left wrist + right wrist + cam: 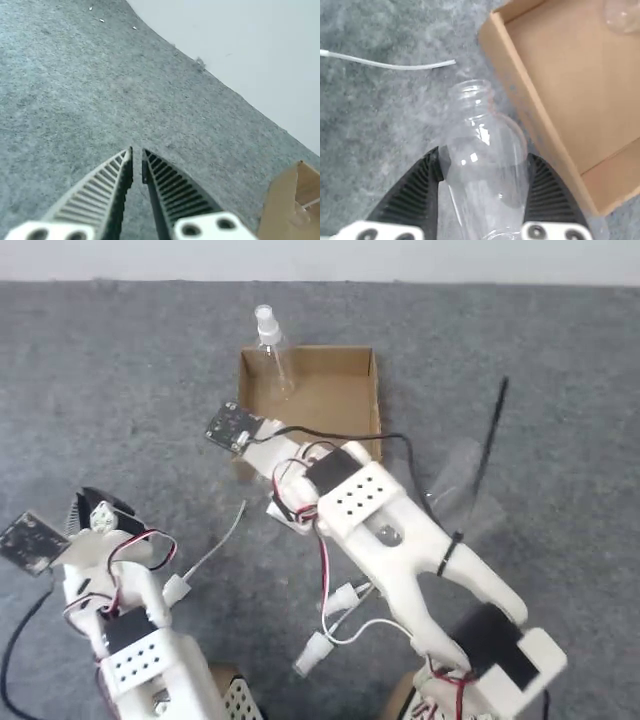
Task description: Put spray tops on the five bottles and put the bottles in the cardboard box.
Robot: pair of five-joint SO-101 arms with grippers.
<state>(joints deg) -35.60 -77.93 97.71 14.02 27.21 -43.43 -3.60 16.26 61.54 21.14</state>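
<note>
Clear bottle (477, 120) pinched beside the box (555, 100)

The right claw (484, 157) pinches the bottle by its body, with one of its black ribbed fingers (422, 185) on each side. The bottle has no top, and its open neck points away from the wrist. It sits over the grey carpet (120, 390), just outside one cardboard wall of the box and not in it. In the high view the right arm runs from the near right edge to the box's near left corner, with its wrist above that corner.

A second bottle (272, 352) is in the box at its far left corner. It wears a white spray top that stands above the rim.

Three loose tops (346, 595) lie on the carpet. Two are just beside the right arm, towards its base. The left top (177, 588) lies near the left arm, and its thin tube (222, 535) runs toward the box. The tube's end is near the held bottle's neck but does not touch it.

To the right of the right arm, clear plastic (465, 490) glints on the carpet, too faint to tell what it is. A thin black strip (493, 435) lies beside or over it; I cannot tell which.

The left claw (137, 152) has its fingers pressed almost together, with only a thin slit between them and nothing in it. It hangs over the carpet at the table's near left, well apart from the box. A pale wall (240, 45) runs behind the carpet.
</note>
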